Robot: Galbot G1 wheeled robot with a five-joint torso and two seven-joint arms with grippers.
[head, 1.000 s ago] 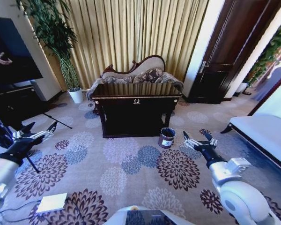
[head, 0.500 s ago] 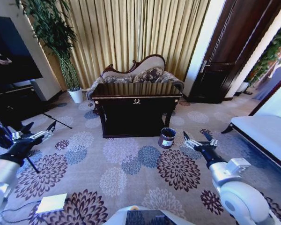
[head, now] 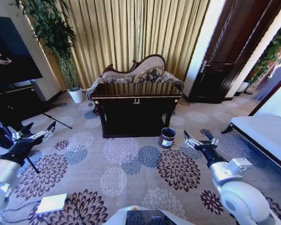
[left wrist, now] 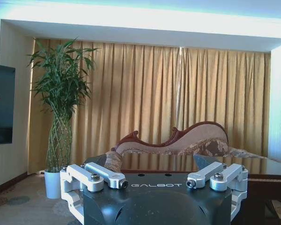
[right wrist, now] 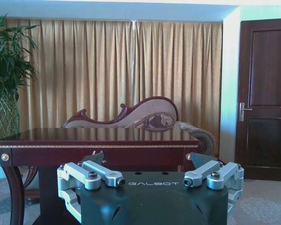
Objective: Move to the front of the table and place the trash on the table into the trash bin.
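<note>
The dark glossy table (head: 136, 101) with gold trim stands ahead across the flowered carpet, and its edge (right wrist: 98, 146) also shows in the right wrist view. The trash bin (head: 167, 137), small and dark with a white label, stands on the carpet by the table's front right corner. I cannot make out the trash on the reflective tabletop from here. My left gripper (head: 40, 127) (left wrist: 154, 181) is held out low on the left, open and empty. My right gripper (head: 196, 135) (right wrist: 153, 181) is open and empty too, low on the right, just right of the bin.
A chaise sofa (head: 136, 70) sits behind the table before gold curtains. At the left are a white plant pot (head: 76, 95), a TV stand (head: 11, 101) and a tripod leg (head: 56, 120). A white bench (head: 262, 131) lines the right; a white sheet (head: 51, 202) lies near my base.
The whole picture has shifted only very slightly. Both arms keep the same pose with their grippers open.
</note>
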